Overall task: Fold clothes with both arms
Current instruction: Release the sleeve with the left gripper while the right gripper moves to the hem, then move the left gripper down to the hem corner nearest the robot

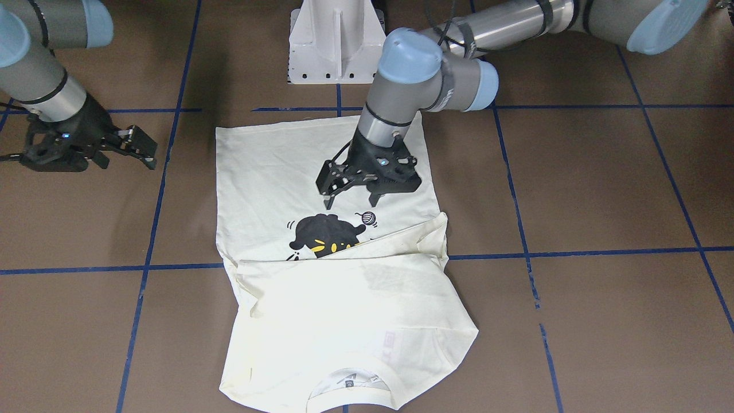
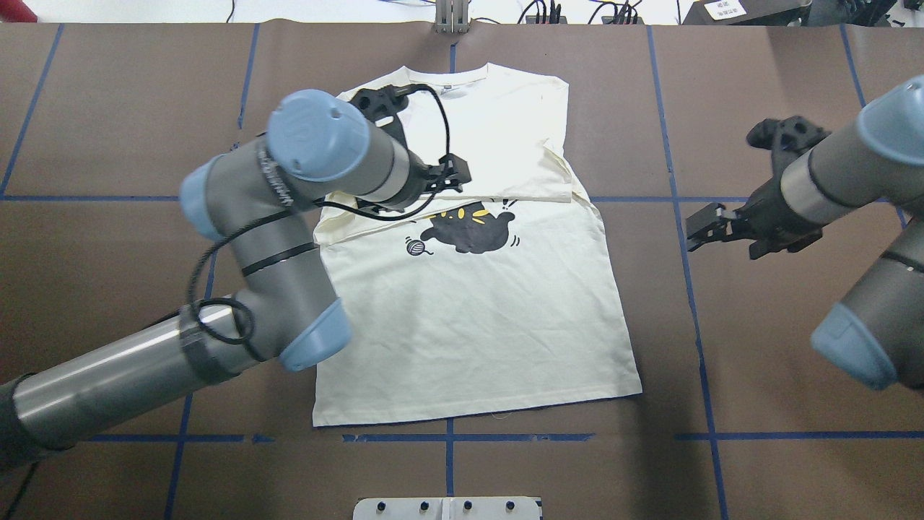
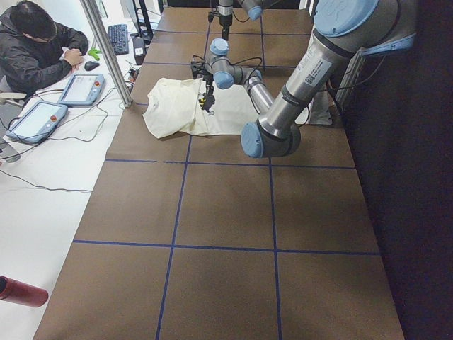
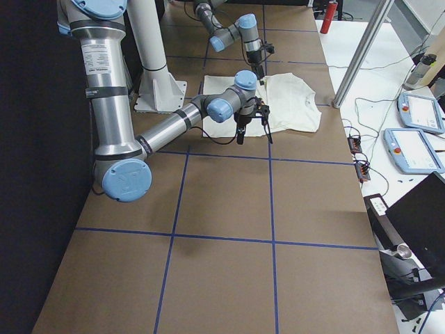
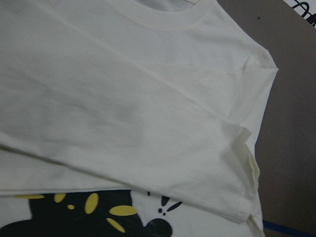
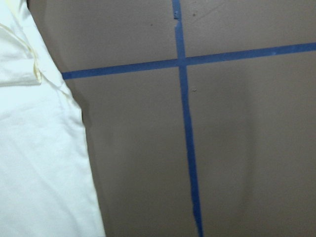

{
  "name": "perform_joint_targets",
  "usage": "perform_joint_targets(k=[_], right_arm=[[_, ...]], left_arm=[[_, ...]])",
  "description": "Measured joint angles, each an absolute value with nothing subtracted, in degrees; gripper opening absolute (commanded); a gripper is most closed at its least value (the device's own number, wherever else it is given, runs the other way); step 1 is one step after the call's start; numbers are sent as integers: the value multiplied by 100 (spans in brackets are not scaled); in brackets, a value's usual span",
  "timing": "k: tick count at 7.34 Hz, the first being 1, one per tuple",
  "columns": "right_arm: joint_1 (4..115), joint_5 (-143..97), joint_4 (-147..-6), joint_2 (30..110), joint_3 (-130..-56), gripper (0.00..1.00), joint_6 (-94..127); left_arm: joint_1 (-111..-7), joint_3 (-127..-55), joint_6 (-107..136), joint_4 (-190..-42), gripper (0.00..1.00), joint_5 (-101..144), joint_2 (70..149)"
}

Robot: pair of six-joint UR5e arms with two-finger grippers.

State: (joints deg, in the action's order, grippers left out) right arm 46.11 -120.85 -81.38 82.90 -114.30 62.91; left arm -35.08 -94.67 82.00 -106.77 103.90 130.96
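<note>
The cream-white T-shirt (image 1: 269,166) lies flat on the brown table, collar toward the operators' side. Its sleeves (image 1: 344,310) are folded across the chest, so only part of the black cat print (image 1: 324,232) and the yarn ball (image 2: 413,248) shows. My left gripper (image 1: 351,198) hovers open well above the shirt's middle, next to the print, with nothing between its fingers. My right gripper (image 2: 696,232) stands open over bare table, off the shirt's side edge. The left wrist view shows the folded sleeves (image 5: 148,123) and the collar; the right wrist view shows only the shirt's edge (image 6: 34,173).
The white pedestal base (image 1: 335,46) stands at the robot's side of the table. Blue tape lines (image 2: 693,303) grid the brown surface. Across the table from the robot, a person (image 3: 35,49) sits at a white desk with teach pendants (image 3: 78,88), behind a metal pole (image 3: 106,49).
</note>
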Motion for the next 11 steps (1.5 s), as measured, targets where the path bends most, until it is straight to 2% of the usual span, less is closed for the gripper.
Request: perform_joint_targets(k=[2,3,7,8,9,10,11], right_arm=[[3306,-11005,-7860,8259,-11503,100,7362],[2833,-10670,-7756,8257,-11513,100,7715],[1987,-10152,-7671,8300,-11348,100,8193],[1952,-10160,-7674,8306,-11307,95,8198],[1943,-10177,-7680,8313,-11287,74,8200],[1943,-10188,-7686,8318,-11281,58,8198],[1944,-10223,-7689,8319,-11280,50,8194]], left_arm=[[-3665,-11061,7333,-9637,100,10502,12198],[-3698,-11432,7174,-9477,100,10514,11936],[-3717,-11719,7106,-9371,100,10530,11758],[-3717,-11768,7109,-9343,100,10535,11756],[-3718,-11802,7112,-9317,100,10537,11757],[-3717,-11820,7116,-9305,100,10538,11759],[-3716,-11826,7118,-9301,100,10538,11759]])
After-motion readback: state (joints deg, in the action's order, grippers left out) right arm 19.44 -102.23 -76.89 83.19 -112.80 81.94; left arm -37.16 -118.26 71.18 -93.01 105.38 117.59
